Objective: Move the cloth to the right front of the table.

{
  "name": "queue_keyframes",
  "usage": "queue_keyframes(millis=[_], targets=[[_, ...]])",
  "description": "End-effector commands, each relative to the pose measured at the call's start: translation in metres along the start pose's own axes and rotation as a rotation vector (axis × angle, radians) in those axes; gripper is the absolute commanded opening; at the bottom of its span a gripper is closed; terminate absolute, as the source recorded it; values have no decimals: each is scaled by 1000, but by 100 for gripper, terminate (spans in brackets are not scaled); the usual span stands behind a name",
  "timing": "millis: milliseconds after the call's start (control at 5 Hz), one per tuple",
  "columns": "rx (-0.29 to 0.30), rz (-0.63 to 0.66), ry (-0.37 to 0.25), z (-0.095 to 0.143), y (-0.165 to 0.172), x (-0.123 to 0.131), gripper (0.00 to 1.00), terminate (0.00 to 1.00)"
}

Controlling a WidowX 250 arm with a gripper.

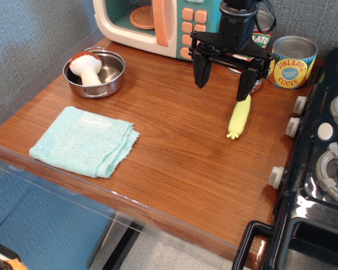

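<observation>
The cloth (84, 141), a light aqua-mint folded terry towel, lies flat at the left front of the reddish-brown wood table (186, 152). My gripper (224, 84) hangs above the back middle of the table, well to the right of and behind the cloth. Its two black fingers (201, 72) are spread wide apart and hold nothing. The right finger tip stands just above the top end of a yellow toy corn cob (239, 117).
A steel pot (95, 73) with a toy mushroom (85, 66) stands at the back left. A toy microwave (158, 22) and a pineapple can (293, 61) stand along the back. A black toy stove (321, 163) with white knobs borders the right side.
</observation>
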State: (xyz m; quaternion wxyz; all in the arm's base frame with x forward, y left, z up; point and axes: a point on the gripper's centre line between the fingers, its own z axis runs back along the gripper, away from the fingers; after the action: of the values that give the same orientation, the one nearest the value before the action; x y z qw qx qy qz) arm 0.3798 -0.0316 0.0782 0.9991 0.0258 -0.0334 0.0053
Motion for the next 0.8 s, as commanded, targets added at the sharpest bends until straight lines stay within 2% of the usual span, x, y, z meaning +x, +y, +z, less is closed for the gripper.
queue_keyframes(millis=[0,200,400,600], targets=[[0,0,0,0,0,0,100,0],[40,31,-18,5,14,-13,100,0],[37,68,-56,15,34,-34,100,0],[35,110,-72,12,68,-69,100,0]])
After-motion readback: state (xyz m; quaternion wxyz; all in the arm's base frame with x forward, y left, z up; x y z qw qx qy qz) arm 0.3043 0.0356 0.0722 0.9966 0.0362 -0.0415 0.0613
